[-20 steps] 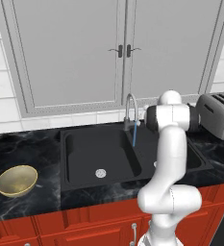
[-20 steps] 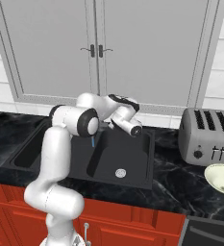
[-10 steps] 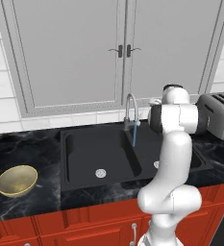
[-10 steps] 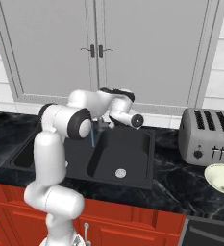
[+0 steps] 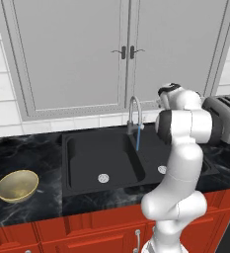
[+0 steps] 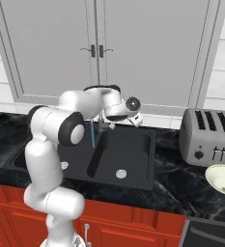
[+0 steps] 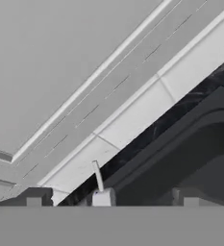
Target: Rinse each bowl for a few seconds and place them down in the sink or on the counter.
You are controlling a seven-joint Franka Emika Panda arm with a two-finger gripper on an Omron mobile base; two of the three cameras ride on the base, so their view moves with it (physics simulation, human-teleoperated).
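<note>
Lifted up from the faucet (image 6: 100,126), the end effector (image 6: 135,118) is wide apart and empty; the tan bowl (image 5: 17,185) looks light, hard and slippery, best pinched at its rim.

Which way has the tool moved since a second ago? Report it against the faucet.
Yes. In the right base view the tool has moved mostly straight up, higher above the faucet.

Counter (image 5: 27,148): glossy black marble, faint white veins. Sink (image 5: 87,158): matte black, silver metal drains. Faucet (image 5: 133,111): brushed steel. Toaster (image 6: 208,137), right of frame: satin grey metal. Tan-gold bowl (image 5: 17,186), lower left: mottled glaze. Cream bowl (image 6: 223,178): smooth, pale. Cabinet fronts (image 5: 87,234): glossy red.
</note>
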